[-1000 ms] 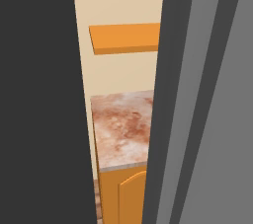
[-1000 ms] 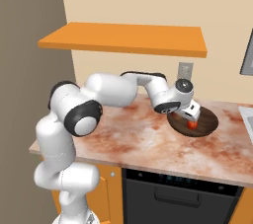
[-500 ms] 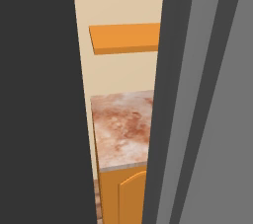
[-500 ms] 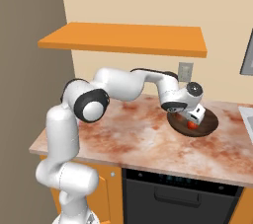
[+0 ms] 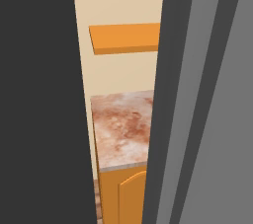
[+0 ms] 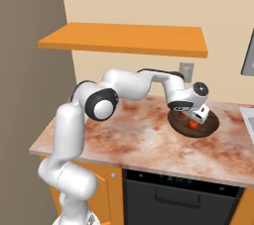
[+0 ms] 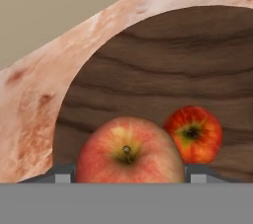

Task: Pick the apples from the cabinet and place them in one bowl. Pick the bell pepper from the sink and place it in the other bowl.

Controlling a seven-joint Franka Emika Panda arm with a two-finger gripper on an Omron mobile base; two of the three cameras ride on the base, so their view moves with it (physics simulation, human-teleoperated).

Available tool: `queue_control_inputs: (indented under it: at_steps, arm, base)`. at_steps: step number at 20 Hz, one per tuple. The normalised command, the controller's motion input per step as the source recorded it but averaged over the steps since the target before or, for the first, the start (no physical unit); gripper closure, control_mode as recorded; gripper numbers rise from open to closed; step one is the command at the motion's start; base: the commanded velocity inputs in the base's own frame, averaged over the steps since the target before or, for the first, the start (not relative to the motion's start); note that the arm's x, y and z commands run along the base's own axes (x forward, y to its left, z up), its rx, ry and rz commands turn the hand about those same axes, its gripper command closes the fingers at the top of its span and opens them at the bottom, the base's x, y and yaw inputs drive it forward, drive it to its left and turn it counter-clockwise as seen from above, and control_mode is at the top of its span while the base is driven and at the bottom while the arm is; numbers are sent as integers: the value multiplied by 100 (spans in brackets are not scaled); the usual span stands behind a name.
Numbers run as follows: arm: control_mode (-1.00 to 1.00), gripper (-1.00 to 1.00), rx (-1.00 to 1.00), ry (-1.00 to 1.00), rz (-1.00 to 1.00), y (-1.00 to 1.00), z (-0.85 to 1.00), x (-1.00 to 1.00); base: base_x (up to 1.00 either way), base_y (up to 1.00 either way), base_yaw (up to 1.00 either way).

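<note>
Apples: one [image 7: 129, 155] pinched between the gripper [image 7: 127, 172] fingertips, above the dark wooden bowl [image 7: 148, 80]
Other apple [image 7: 194, 134]: lying inside that bowl

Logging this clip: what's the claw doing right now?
Claw: closed on an apple over the dark wooden bowl; a second apple lies inside.

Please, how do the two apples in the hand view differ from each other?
The near apple sits between the fingertips of the hand, while the far apple lies free on the dark wooden bowl. The near apple looks larger and paler, with yellow around its stem; the far apple looks smaller and a deeper red. Both are round, glossy, and stem-up.
</note>
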Motion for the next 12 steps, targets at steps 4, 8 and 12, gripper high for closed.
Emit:
queue_control_inputs:
  at_steps: [4, 8, 12]
  arm:
    - [-100, 100, 0, 0, 0, 0, -16, 25]
    - [-100, 100, 0, 0, 0, 0, -16, 26]
    - [-100, 100, 0, 0, 0, 0, -15, 24]
  base:
    - [0, 0, 0]
    - [0, 0, 0]
    - [0, 0, 0]
